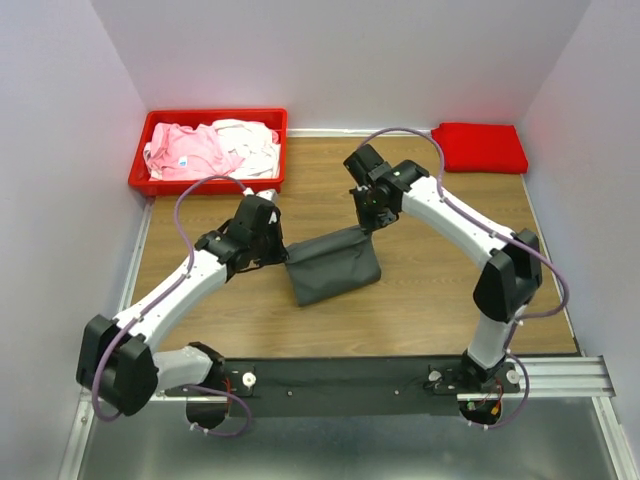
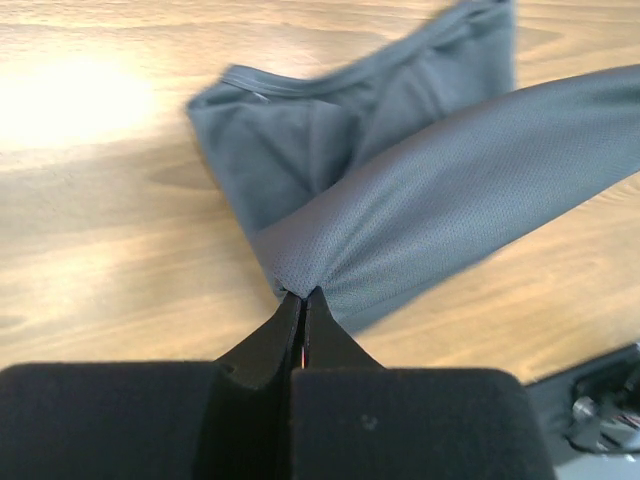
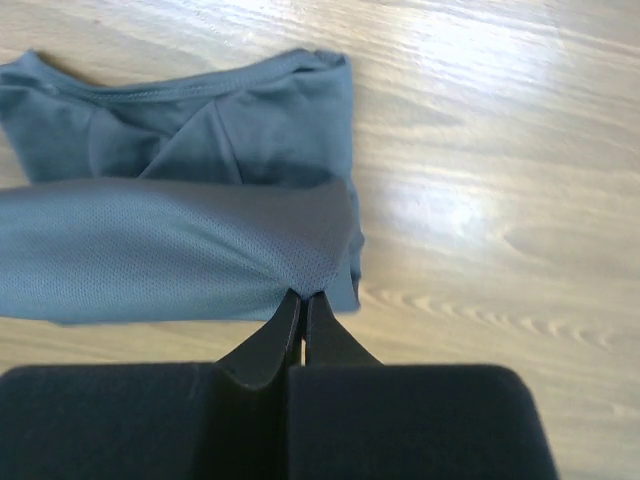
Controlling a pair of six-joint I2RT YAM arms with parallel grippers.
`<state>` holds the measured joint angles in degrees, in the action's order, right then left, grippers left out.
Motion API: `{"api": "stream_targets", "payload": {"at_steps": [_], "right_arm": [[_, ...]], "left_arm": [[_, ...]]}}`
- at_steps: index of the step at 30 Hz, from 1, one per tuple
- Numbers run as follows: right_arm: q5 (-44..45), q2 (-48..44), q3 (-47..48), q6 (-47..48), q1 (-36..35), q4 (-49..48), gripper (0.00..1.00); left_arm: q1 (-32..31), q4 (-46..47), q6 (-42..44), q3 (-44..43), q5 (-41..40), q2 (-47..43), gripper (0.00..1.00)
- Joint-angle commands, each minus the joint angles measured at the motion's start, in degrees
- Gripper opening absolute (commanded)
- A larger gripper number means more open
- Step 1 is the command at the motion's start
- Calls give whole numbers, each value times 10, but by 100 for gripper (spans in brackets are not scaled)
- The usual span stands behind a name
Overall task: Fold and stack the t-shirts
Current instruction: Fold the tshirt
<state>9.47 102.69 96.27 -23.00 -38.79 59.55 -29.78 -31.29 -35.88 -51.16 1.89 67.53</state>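
Wooden tabletop (image 1: pixel 420 300): dark grey t-shirt (image 1: pixel 333 265) half-folded, top layer lifted; left fingers (image 2: pixel 280 335), right fingers (image 3: pixel 275 335) clamp its corners.

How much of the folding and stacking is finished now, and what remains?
Done: one red t-shirt lies folded at the far right. In hand: the left tool and the right tool are each shut on an edge of the dark grey t-shirt, holding a fold raised above its lower layers. Left: finishing this fold, stacking it, then the pink t-shirt and white t-shirt lying crumpled in the red bin.
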Motion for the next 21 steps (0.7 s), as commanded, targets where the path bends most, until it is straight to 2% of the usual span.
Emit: {"api": "stream_targets", "payload": {"at_steps": [1,14,15,16,18,19,21], "right_arm": [[-16,46,15,46,20,-25,1],[-32,115,-55,49,62,-116,1],[-31,117,-57,47,63,-119,4],[-25,117,-56,46,64,-124,8],[-23,111,-50,45,64,-127,23],[-22,99,-43,45,64,-131,34],[-17,77,-42,43,64,-144,43]], "left_arm": [[21,27,38,15,9,44,0],[46,118,46,40,3,155,0],[46,117,46,38,-1,158,4],[46,113,44,33,-7,158,16],[46,108,42,30,-14,149,36],[46,104,37,25,-35,131,57],[46,90,31,12,-57,96,73]]}}
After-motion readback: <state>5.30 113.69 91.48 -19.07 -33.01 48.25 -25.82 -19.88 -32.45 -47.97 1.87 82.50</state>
